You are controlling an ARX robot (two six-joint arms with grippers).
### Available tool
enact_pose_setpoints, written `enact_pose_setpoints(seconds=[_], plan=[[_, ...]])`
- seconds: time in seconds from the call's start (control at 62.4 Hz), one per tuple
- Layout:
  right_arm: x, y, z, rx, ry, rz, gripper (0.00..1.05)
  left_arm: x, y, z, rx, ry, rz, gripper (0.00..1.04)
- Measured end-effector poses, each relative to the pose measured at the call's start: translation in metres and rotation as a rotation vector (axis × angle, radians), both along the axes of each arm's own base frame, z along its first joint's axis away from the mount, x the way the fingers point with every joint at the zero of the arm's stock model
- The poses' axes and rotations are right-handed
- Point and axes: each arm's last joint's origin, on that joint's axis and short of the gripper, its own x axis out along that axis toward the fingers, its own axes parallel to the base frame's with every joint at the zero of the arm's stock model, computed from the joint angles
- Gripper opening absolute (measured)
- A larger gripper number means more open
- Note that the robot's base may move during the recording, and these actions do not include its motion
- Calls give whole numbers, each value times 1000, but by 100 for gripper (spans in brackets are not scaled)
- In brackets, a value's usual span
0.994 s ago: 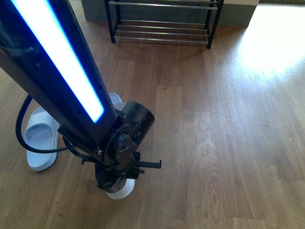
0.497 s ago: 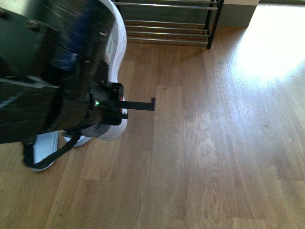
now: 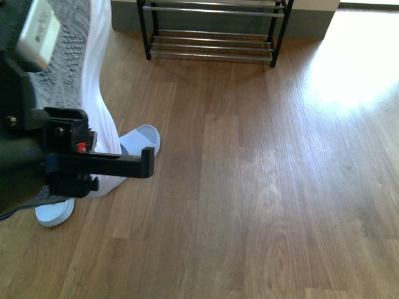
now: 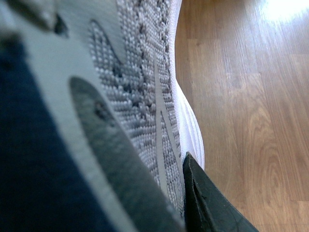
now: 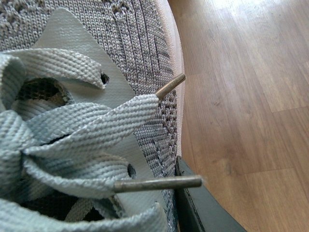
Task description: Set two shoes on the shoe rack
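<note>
A grey knit sneaker with a thick white sole hangs toe-up at the far left of the front view, above the floor, and my left gripper is shut on it. Its black finger presses on the knit side by the navy lining. My right gripper is shut on the other grey sneaker. That shoe's grey laces fill the right wrist view, and one black finger lies against its side. The shoe rack, black-framed with chrome rods, stands on the floor at the far end.
Two pale blue-white slide sandals lie on the wooden floor at the left, one beside the lifted sneaker's sole and one nearer, partly behind my left arm. A bright sun patch falls on the floor at the right.
My left arm has lifted its sneaker from low near the floor up and to the left. The sandal beneath it has come into sight.
</note>
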Motion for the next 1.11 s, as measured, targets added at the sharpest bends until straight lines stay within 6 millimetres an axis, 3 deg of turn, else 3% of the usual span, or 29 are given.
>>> enact_pose_setpoints(seconds=[0.128,1.107], plan=[[0,0,0,0,0,0,3,-6,3,11,-14,-47,7,4],[0,0,0,-1,1,-2,3,-7,2,10,-9,-45,-7,4]])
